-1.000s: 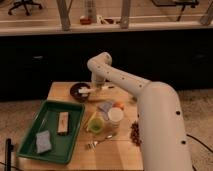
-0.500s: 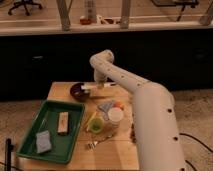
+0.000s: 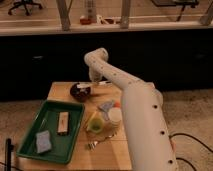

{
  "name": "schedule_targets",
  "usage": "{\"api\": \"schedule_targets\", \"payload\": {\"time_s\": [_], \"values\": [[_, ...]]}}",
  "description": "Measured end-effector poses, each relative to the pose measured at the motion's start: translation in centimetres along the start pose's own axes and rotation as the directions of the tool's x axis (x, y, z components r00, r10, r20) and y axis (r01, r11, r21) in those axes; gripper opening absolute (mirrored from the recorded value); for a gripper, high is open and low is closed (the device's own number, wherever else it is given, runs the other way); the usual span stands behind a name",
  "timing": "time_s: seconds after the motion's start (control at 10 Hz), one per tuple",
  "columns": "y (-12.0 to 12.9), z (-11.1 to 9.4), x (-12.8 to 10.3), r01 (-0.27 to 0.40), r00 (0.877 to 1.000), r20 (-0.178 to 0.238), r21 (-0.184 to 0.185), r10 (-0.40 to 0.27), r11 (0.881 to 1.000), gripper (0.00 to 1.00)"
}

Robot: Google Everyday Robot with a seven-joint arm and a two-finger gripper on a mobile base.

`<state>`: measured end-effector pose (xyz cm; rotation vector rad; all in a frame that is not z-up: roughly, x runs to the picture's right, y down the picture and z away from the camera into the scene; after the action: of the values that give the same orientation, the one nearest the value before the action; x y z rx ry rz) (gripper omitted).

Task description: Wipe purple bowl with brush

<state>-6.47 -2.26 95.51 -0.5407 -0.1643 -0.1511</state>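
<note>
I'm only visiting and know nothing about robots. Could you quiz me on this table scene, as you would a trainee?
1. Which thing lies in the green tray? A) blue-grey sponge B) metal fork C) white container
2. True or false: the gripper hangs over the green tray.
3. Fill in: the whitish brush shows at the rim of the ___.
Key: 1 A. 2 False; the gripper is close beside the purple bowl. 3 purple bowl.

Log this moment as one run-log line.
gripper: over right rim of purple bowl | brush: at bowl, under gripper | green tray: front-left of bowl
</note>
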Motion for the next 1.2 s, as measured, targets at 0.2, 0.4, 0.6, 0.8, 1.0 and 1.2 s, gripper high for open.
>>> {"api": "schedule_targets", "payload": {"time_s": [0.2, 0.4, 0.6, 0.8, 1.0, 1.2], "values": [[-0.1, 0.2, -2.2, 0.049, 0.999, 0.013, -0.006, -0.049, 0.999, 0.00], [0.3, 0.1, -2.2, 0.077, 0.997, 0.007, -0.005, -0.077, 0.997, 0.00], [1.3, -0.2, -3.2, 0.108, 0.994, 0.022, -0.010, -0.108, 0.994, 0.00], [2.9, -0.7, -1.9, 0.100, 0.995, 0.019, -0.010, -0.099, 0.995, 0.00], [3.9, -1.2, 0.2, 0.076, 0.997, 0.014, -0.011, -0.076, 0.997, 0.00], [4.4, -1.4, 1.6, 0.046, 0.999, 0.010, -0.013, -0.046, 0.999, 0.00]]}}
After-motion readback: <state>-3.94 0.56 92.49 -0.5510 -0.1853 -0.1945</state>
